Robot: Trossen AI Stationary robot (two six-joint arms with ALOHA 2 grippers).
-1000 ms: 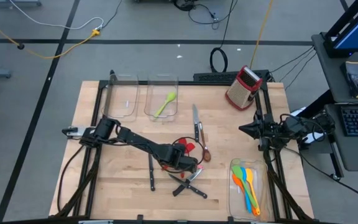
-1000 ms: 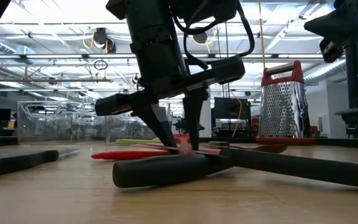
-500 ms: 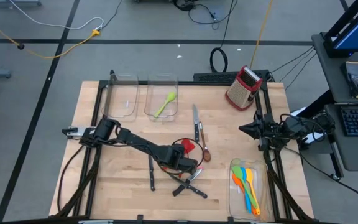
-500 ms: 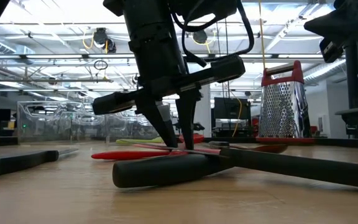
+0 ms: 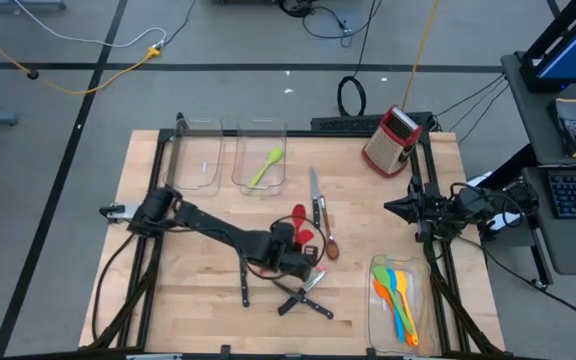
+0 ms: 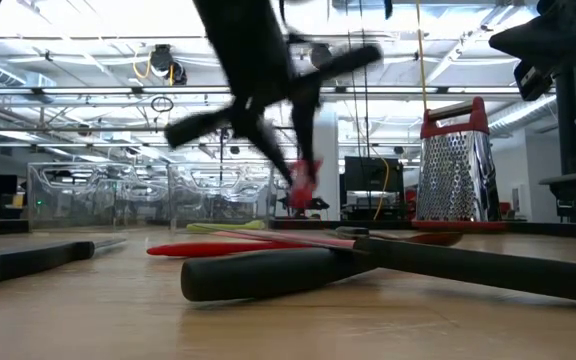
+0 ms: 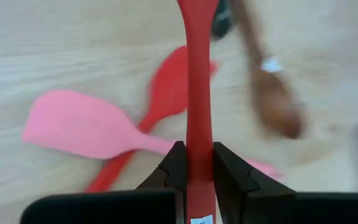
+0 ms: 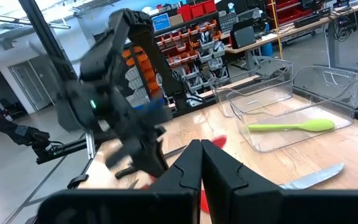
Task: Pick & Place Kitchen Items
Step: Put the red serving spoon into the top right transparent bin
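Red spatula now hangs above the worktop, pinched by its handle in the left claw. A second ago that claw stood wider, down among the utensils; it has since closed and lifted, leaving the pink spatula below. Right claw waits shut at the right edge.
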